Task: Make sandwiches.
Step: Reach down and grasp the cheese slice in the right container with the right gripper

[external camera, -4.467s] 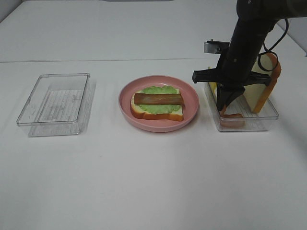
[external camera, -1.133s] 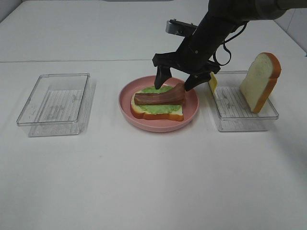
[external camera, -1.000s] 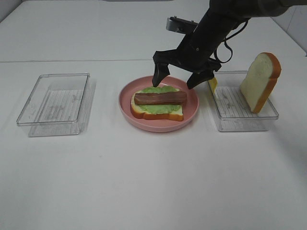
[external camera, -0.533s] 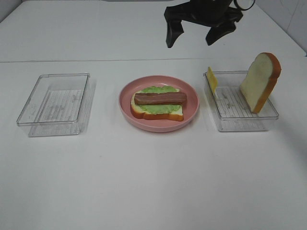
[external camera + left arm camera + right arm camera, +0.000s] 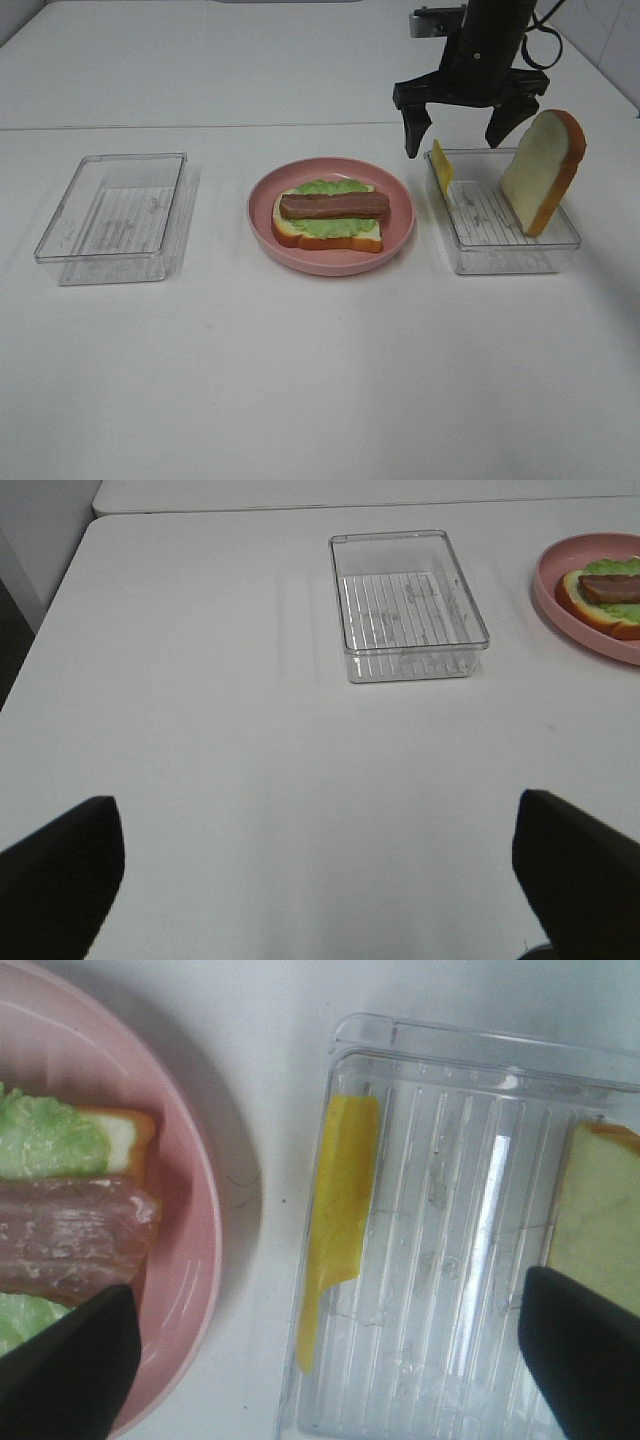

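1. Reddish-brown bacon (image 5: 333, 206) now lies on the lettuce (image 5: 320, 187) on the pink plate (image 5: 400, 215).
2. We see the right gripper (image 5: 452, 143) gone from the plate, splayed and empty, right of it above the cheese (image 5: 441, 167).
3. Cheese next, we judge; left gripper (image 5: 320, 880) splayed, empty, left of plate.

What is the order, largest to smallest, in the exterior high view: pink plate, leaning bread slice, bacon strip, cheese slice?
1. pink plate
2. leaning bread slice
3. bacon strip
4. cheese slice, seen partly edge-on, so it looks narrow
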Tool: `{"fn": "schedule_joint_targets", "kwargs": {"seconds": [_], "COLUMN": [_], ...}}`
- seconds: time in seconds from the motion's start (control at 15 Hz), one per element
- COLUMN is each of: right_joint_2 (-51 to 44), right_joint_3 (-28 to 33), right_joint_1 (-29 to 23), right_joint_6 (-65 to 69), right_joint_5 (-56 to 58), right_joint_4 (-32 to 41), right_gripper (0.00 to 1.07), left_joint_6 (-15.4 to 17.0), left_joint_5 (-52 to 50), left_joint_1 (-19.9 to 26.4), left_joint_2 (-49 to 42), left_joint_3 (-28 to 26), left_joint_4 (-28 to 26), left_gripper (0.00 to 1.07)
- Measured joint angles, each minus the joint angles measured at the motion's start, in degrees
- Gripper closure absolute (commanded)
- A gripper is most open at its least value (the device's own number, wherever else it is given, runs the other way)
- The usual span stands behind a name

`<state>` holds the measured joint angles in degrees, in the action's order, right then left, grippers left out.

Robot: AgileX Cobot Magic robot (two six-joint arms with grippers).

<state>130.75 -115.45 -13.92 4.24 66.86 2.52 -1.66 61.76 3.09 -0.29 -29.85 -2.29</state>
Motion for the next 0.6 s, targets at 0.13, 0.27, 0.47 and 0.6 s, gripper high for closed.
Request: {"fn": "schedule_joint_targets", "kwargs": {"seconds": [0.13,0.27,0.47,0.6], "right_joint_2": [0.74,2.01,4.35,5.27], "right_joint_3": [0.00,0.00,0.00,0.00], "right_joint_1": [2.41,2.69,2.69,2.69], "right_joint_6": [-0.11,-0.11,-0.11,-0.11], "right_joint_5": [-1.43,-2.86,-3.61,-4.47], "right_joint_4": [4.47,5.39,5.96,5.96], "right_gripper": [0.08,0.08,0.12,0.18], "left_joint_6": [0.00,0.00,0.00,0.00], "left_joint_5": [0.00,0.00,0.00,0.00], "left_joint_1": [0.00,0.00,0.00,0.00], "left_joint_2": [0.00,0.00,0.00,0.00], "left_joint_3": [0.00,0.00,0.00,0.00], "left_joint_4": [0.00,0.00,0.00,0.00], "left_gripper": [0.09,0.09,0.09,0.09]}}
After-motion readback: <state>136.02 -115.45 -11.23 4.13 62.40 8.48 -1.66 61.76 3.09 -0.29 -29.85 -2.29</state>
